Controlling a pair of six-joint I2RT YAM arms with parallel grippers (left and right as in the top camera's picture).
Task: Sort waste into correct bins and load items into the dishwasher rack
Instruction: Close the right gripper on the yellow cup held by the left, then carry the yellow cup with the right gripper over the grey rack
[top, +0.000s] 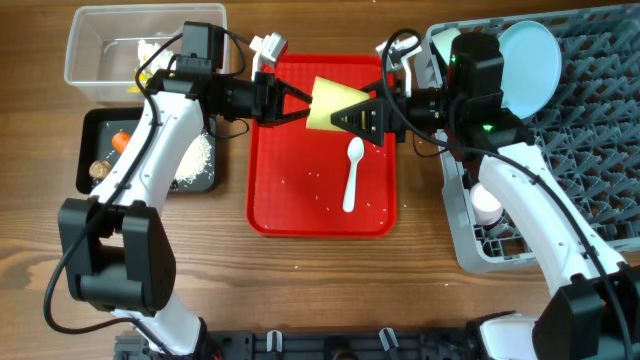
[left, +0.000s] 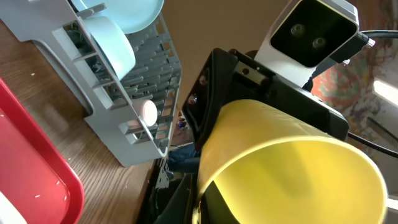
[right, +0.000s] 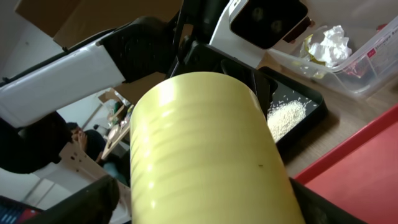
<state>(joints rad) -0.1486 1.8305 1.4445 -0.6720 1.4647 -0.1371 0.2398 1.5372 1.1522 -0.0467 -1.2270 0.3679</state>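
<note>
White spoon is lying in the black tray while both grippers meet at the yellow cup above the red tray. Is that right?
Not quite. The white spoon lies on the red tray, not in the black tray; the overhead view shows it. The rest stands: the left gripper and the right gripper meet at the yellow cup above the red tray.

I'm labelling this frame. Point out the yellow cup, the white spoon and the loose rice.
yellow cup (top: 325, 100), overhead view, its side wall.
white spoon (top: 349, 186), overhead view, mid handle.
loose rice (top: 194, 159), overhead view, middle of the pile.
</note>
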